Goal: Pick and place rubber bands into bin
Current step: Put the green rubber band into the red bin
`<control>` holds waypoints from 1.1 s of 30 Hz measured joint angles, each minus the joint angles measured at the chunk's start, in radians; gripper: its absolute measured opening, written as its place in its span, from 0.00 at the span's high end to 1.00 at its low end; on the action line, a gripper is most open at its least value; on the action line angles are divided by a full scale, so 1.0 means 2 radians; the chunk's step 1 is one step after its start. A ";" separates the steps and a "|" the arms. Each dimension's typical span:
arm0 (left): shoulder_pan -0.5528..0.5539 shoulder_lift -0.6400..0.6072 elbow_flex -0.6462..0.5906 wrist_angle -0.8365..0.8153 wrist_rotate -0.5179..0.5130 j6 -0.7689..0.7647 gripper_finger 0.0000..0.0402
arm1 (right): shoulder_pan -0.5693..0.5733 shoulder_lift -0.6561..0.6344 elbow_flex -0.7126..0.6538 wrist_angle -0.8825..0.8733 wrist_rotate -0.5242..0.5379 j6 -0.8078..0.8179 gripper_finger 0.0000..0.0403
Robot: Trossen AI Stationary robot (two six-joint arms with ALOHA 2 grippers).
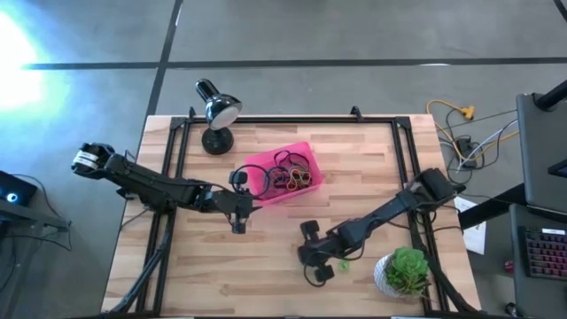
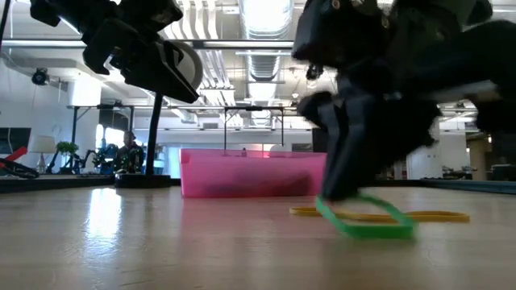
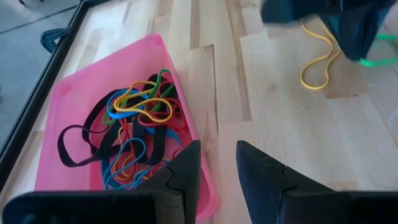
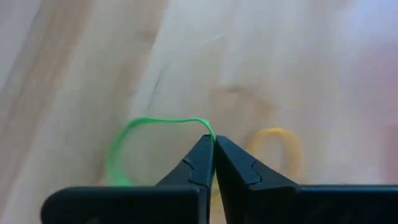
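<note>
The pink bin [image 1: 266, 164] stands at the table's middle, toward the far side, with several coloured rubber bands [image 3: 137, 124] in it. A green rubber band [image 4: 143, 134] and a yellow one [image 4: 277, 143] are near the right front. My right gripper [image 4: 214, 146] is down at the table, shut on the green band [image 2: 367, 217]. My left gripper [image 3: 217, 168] hangs open above the table by the bin's near side [image 3: 202, 155], with nothing between its fingers. My right gripper pinches the green band at one spot on its loop [image 4: 208, 127], between the two fingertips. The fingers slant down onto it from above. The rest of the loop [image 2: 379, 229] hangs tilted from the fingers.
A black desk lamp [image 1: 217, 111] stands at the far left of the bin. A potted plant in a white pot [image 1: 403, 270] sits at the near right corner, close to my right arm. The yellow band [image 2: 435, 216] lies just behind the green one.
</note>
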 joint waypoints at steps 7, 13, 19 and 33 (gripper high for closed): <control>0.000 0.000 0.000 0.000 0.000 0.000 0.78 | 0.000 -0.060 0.001 -0.031 0.102 -0.037 0.98; 0.000 0.000 0.000 0.000 0.000 0.000 0.78 | -0.008 -0.108 0.002 -0.031 0.237 -0.107 0.98; 0.000 0.000 0.000 0.000 0.000 0.000 0.78 | -0.042 -0.144 0.002 -0.029 0.340 -0.154 0.98; 0.000 0.000 0.000 -0.001 0.000 0.000 0.78 | -0.187 -0.152 -0.001 -0.030 0.294 -0.148 0.98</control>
